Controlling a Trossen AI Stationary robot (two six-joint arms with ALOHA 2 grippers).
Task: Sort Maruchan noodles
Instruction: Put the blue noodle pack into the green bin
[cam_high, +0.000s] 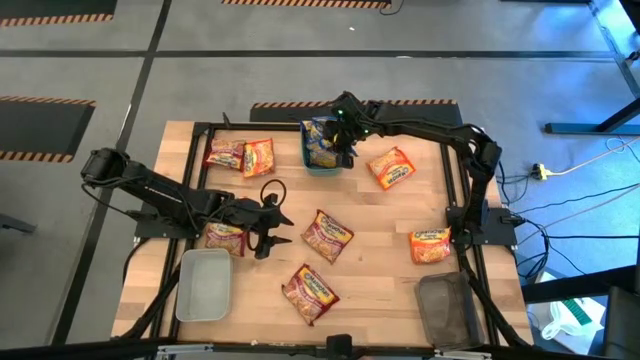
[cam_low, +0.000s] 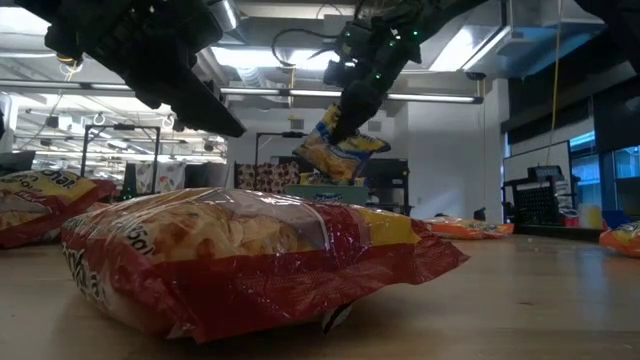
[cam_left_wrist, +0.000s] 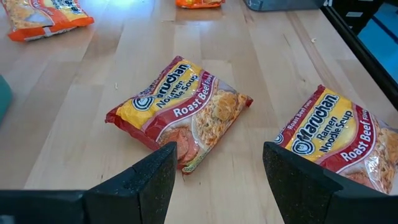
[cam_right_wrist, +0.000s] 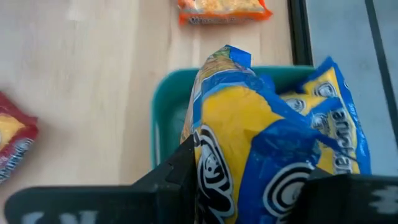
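Several Maruchan noodle packets lie flat on the wooden table: red ones and orange ones. My right gripper stands over the teal tray at the far middle, shut on a blue-and-yellow packet. Another blue-and-yellow packet lies in that tray. My left gripper hovers open at the left middle. A red packet lies just ahead of its fingers, and a second one lies off to one side. My right gripper pinches the blue-and-yellow packet between its two fingers near its upper end, coming from above and slanting down. The packet hangs tilted below the fingers. Its lower end is just over the teal tray; whether it touches, I cannot tell.
A light grey tray stands at the near left and a dark tray at the near right. A black frame borders the table. One more red packet lies under my left arm.
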